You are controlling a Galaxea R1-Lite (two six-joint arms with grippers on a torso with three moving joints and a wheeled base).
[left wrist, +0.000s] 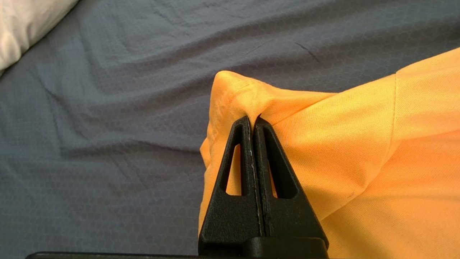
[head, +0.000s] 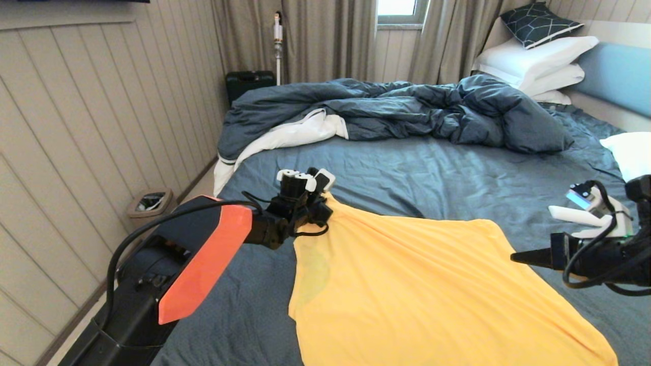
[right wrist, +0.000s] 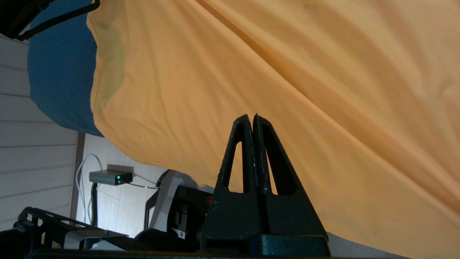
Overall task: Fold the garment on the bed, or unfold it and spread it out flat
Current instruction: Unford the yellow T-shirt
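The yellow garment [head: 407, 284] lies spread over the near part of the bed [head: 432, 168], its front edge hanging off the bed. My left gripper [head: 323, 201] is shut on the garment's far left corner [left wrist: 230, 90] and holds it bunched a little above the sheet; the cloth puckers right at the tips of the left gripper [left wrist: 253, 117]. My right gripper [head: 513, 257] is shut, its tips at the garment's right edge. In the right wrist view the right gripper [right wrist: 251, 116] stands in front of smooth yellow cloth [right wrist: 251, 72] with no pinch showing.
A rumpled dark blue duvet [head: 407, 109] lies across the far half of the bed. White pillows [head: 534, 61] are stacked at the headboard and another pillow [head: 630, 152] lies at the right. A panelled wall and a bin [head: 150, 201] stand at the left.
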